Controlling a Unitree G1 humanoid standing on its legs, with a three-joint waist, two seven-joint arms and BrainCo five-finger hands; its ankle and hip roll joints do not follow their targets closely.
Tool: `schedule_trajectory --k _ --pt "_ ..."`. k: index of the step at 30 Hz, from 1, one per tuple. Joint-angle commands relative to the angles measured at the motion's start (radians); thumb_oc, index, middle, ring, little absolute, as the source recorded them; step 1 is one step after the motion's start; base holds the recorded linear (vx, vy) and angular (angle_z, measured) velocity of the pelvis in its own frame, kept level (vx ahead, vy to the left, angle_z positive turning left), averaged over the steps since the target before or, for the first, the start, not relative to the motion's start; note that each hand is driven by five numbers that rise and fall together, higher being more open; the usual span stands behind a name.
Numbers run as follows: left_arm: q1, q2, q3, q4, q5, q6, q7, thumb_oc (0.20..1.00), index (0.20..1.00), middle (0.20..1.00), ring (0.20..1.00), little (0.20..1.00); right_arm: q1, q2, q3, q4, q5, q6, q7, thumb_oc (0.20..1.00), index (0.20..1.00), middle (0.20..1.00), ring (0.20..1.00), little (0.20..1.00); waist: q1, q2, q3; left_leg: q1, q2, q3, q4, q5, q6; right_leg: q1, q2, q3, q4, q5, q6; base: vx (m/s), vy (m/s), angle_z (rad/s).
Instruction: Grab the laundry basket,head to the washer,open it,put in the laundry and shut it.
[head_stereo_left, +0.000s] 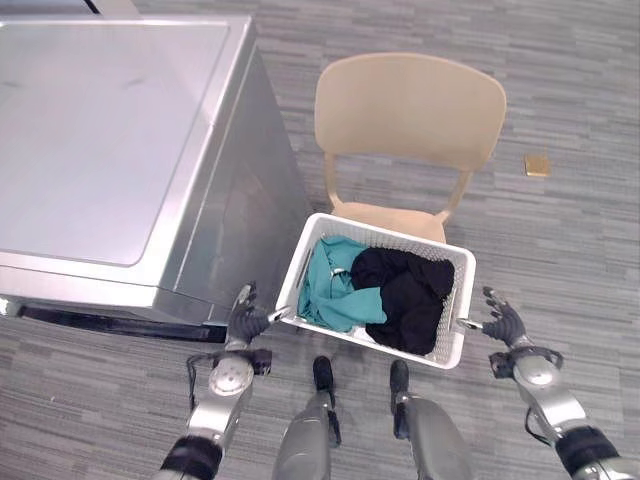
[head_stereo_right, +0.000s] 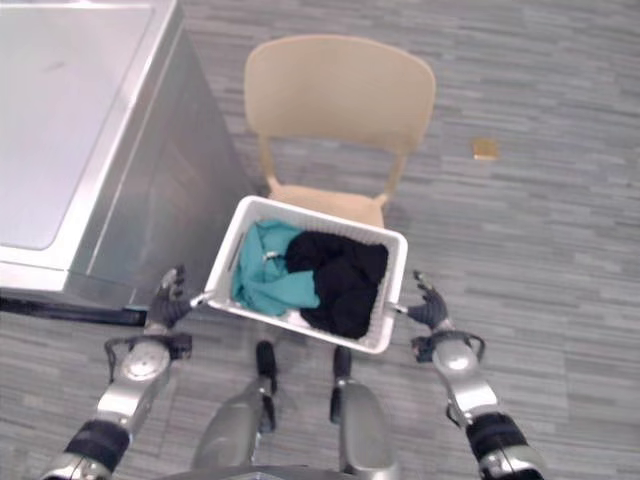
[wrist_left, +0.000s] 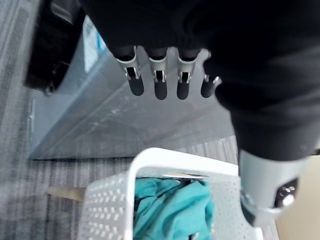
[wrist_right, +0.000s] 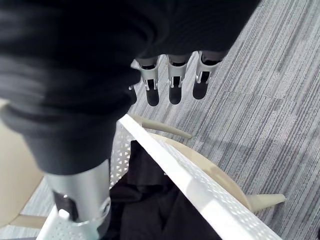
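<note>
White laundry basket (head_stereo_left: 455, 262) sits on the tan chair (head_stereo_left: 410, 105) beside the washer (head_stereo_left: 110, 140) — left hand (head_stereo_left: 245, 318) and right hand (head_stereo_left: 503, 320) flank it, fingers straight, gripping nothing.

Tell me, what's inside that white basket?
The basket holds a teal cloth and a black cloth. Anything beneath them is covered.

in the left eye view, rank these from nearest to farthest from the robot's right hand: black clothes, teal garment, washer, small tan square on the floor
From the right hand:
1. Black clothes, in the basket's half next to that hand.
2. Teal garment, in the basket's far half, toward the washer.
3. Small tan square, on the carpet beyond the chair.
4. Washer, across the basket on the robot's left.
</note>
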Motion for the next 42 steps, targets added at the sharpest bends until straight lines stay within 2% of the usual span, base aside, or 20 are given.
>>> schedule_trajectory --k 1,7,12,15,18,22,24,25,26,28,29,30,31,32,33,34,35,37,39,42 --pt "0.011 0.038 0.007 -0.002 0.006 -0.029 -0.054 1.0 1.0 1.0 1.0 1.0 0.03 -0.004 0.007 -0.013 -0.016 -0.05 0.048 1.0 1.0 1.0 1.0 1.0 0.016 -0.059 -0.071 0.009 -0.005 -0.017 0.06 -0.094 -0.022 0.058 -0.021 -0.019 -0.121 -0.025 0.064 0.0 -0.028 0.05" --pt "0.085 0.027 0.017 0.099 0.049 -0.005 -0.091 1.0 1.0 1.0 1.0 1.0 0.086 0.043 0.006 0.047 -0.041 -0.044 0.077 1.0 1.0 1.0 1.0 1.0 0.017 -0.061 -0.104 0.072 -0.005 -0.019 0.042 -0.1 -0.019 0.127 -0.018 -0.027 -0.143 -0.034 0.068 0.0 -0.006 0.07" --pt "0.094 -0.024 0.021 0.318 0.095 0.016 -0.083 1.0 1.0 1.0 1.0 1.0 0.118 0.102 0.035 0.169 -0.051 -0.032 0.084 1.0 1.0 1.0 1.0 1.0 0.019 -0.063 -0.149 0.133 -0.009 -0.018 0.05 -0.126 -0.015 0.204 -0.015 -0.029 -0.161 -0.051 0.067 0.05 -0.002 0.06" --pt "0.084 -0.038 0.018 0.376 0.103 0.014 -0.073 1.0 1.0 1.0 1.0 1.0 0.12 0.118 0.047 0.201 -0.049 -0.032 0.081 1.0 1.0 1.0 1.0 1.0 0.018 -0.063 -0.154 0.141 -0.01 -0.019 0.053 -0.131 -0.016 0.218 -0.014 -0.03 -0.166 -0.056 0.065 0.02 -0.001 0.01" --pt "0.066 -0.046 0.01 0.417 0.105 0.009 -0.055 1.0 1.0 1.0 1.0 1.0 0.118 0.131 0.066 0.215 -0.037 -0.037 0.075 1.0 1.0 1.0 1.0 1.0 0.015 -0.063 -0.143 0.125 -0.013 -0.025 0.073 -0.129 -0.018 0.215 -0.012 -0.029 -0.175 -0.054 0.061 -0.05 -0.002 0.04" --pt "0.026 -0.057 -0.004 0.417 0.094 0.001 -0.033 1.0 1.0 1.0 1.0 1.0 0.107 0.129 0.078 0.223 -0.016 -0.04 0.056 1.0 1.0 1.0 1.0 1.0 0.013 -0.065 -0.111 0.028 -0.02 -0.038 0.135 -0.127 -0.028 0.165 -0.03 -0.049 -0.182 -0.032 0.059 -0.2 0.043 0.23" --pt "0.016 -0.067 -0.014 0.416 0.099 -0.001 -0.028 1.0 1.0 1.0 1.0 1.0 0.105 0.131 0.073 0.232 -0.012 -0.036 0.046 1.0 1.0 1.0 1.0 1.0 0.006 -0.072 -0.107 0.026 -0.006 -0.027 0.151 -0.149 -0.03 0.141 -0.055 -0.063 -0.186 -0.011 0.066 -0.18 0.225 0.58" --pt "0.008 -0.076 -0.027 0.398 0.097 -0.002 -0.023 1.0 1.0 1.0 1.0 1.0 0.101 0.137 0.054 0.253 0.006 -0.03 0.038 1.0 1.0 1.0 1.0 1.0 -0.016 -0.082 -0.107 0.069 0.065 0.002 0.176 -0.178 -0.042 0.127 -0.101 -0.087 -0.197 0.016 0.083 -0.15 0.284 0.6" --pt "0.008 -0.075 -0.027 0.398 0.097 -0.002 -0.023 1.0 1.0 1.0 1.0 1.0 0.101 0.137 0.054 0.253 0.006 -0.03 0.038 1.0 1.0 1.0 1.0 1.0 -0.017 -0.084 -0.11 0.066 0.064 0.001 0.173 -0.174 -0.042 0.124 -0.103 -0.088 -0.197 0.017 0.083 -0.11 0.326 0.49" --pt "0.002 -0.082 -0.035 0.393 0.09 -0.003 -0.02 1.0 1.0 1.0 1.0 1.0 0.106 0.142 0.036 0.263 0.022 -0.028 0.033 1.0 1.0 1.0 1.0 1.0 -0.037 -0.082 -0.119 0.095 0.106 0.028 0.171 -0.167 -0.056 0.119 -0.133 -0.107 -0.202 0.028 0.096 -0.02 0.196 0.44" --pt "0.003 -0.083 -0.035 0.393 0.09 -0.003 -0.02 1.0 1.0 1.0 1.0 1.0 0.106 0.142 0.036 0.263 0.022 -0.028 0.033 1.0 1.0 1.0 1.0 1.0 -0.037 -0.079 -0.116 0.099 0.109 0.028 0.173 -0.171 -0.058 0.124 -0.13 -0.108 -0.201 0.025 0.096 0.0 0.333 0.49" --pt "-0.005 -0.087 -0.047 0.388 0.095 -0.001 -0.023 1.0 1.0 1.0 1.0 1.0 0.131 0.155 0.012 0.257 0.033 -0.024 0.034 1.0 1.0 1.0 1.0 1.0 -0.064 -0.065 -0.131 0.148 0.136 0.092 0.116 -0.159 -0.078 0.122 -0.156 -0.138 -0.208 0.035 0.113 0.01 0.368 0.61" --pt "-0.011 -0.091 -0.055 0.393 0.103 -0.001 -0.026 1.0 1.0 1.0 1.0 1.0 0.138 0.164 0.006 0.253 0.04 -0.023 0.037 1.0 1.0 1.0 1.0 1.0 -0.072 -0.061 -0.138 0.161 0.134 0.108 0.089 -0.163 -0.085 0.12 -0.169 -0.148 -0.214 0.043 0.125 -0.02 0.767 1.04" --pt "-0.036 -0.087 -0.074 0.407 0.126 -0.005 -0.025 1.0 1.0 1.0 1.0 1.0 0.13 0.188 0.006 0.25 0.055 -0.015 0.045 1.0 1.0 1.0 1.0 1.0 -0.076 -0.081 -0.135 0.147 0.08 0.099 0.103 -0.202 -0.064 0.109 -0.228 -0.139 -0.212 0.099 0.157 -0.02 0.535 0.92" --pt "-0.036 -0.087 -0.074 0.407 0.126 -0.005 -0.025 1.0 1.0 1.0 1.0 1.0 0.13 0.188 0.006 0.25 0.055 -0.015 0.045 1.0 1.0 1.0 1.0 1.0 -0.076 -0.082 -0.135 0.147 0.079 0.099 0.103 -0.203 -0.063 0.109 -0.228 -0.139 -0.212 0.099 0.157 -0.05 0.623 0.7" --pt "-0.04 -0.068 -0.073 0.385 0.137 -0.005 -0.026 1.0 1.0 1.0 1.0 1.0 0.127 0.207 0.013 0.251 0.055 -0.012 0.049 1.0 1.0 1.0 1.0 1.0 -0.066 -0.096 -0.128 0.136 0.044 0.096 0.118 -0.233 -0.04 0.098 -0.26 -0.129 -0.196 0.107 0.169 -0.04 0.282 0.08" --pt "-0.042 -0.059 -0.071 0.378 0.14 -0.002 -0.026 1.0 1.0 1.0 1.0 1.0 0.126 0.217 0.014 0.254 0.057 -0.006 0.049 1.0 1.0 1.0 1.0 1.0 -0.062 -0.097 -0.122 0.131 0.033 0.089 0.124 -0.239 -0.03 0.088 -0.264 -0.114 -0.175 0.103 0.164 -0.06 0.36 0.16" --pt "-0.049 -0.046 -0.064 0.376 0.128 -0.004 -0.016 1.0 1.0 1.0 1.0 1.0 0.116 0.23 0.025 0.252 0.064 -0.003 0.044 1.0 1.0 1.0 1.0 1.0 -0.061 -0.093 -0.11 0.118 0.013 0.078 0.131 -0.238 -0.009 0.066 -0.233 -0.058 -0.1 0.069 0.147 -0.04 0.234 0.12" --pt "-0.042 -0.045 -0.06 0.378 0.124 -0.003 -0.021 1.0 1.0 1.0 1.0 1.0 0.116 0.232 0.038 0.246 0.068 -0.002 0.05 1.0 1.0 1.0 1.0 1.0 -0.062 -0.082 -0.117 0.128 -0.015 0.058 0.104 -0.231 0.01 0.061 -0.165 -0.004 -0.044 0.021 0.131 0.04 0.253 0.1" --pt "-0.025 -0.053 -0.055 0.387 0.121 0.001 -0.026 1.0 1.0 1.0 1.0 1.0 0.101 0.22 0.07 0.233 0.077 -0.008 0.064 1.0 1.0 1.0 1.0 1.0 -0.055 -0.067 -0.12 0.155 -0.052 0.028 0.061 -0.221 0.03 0.049 -0.066 0.017 0.003 -0.03 0.109 0.11 0.176 0.33"
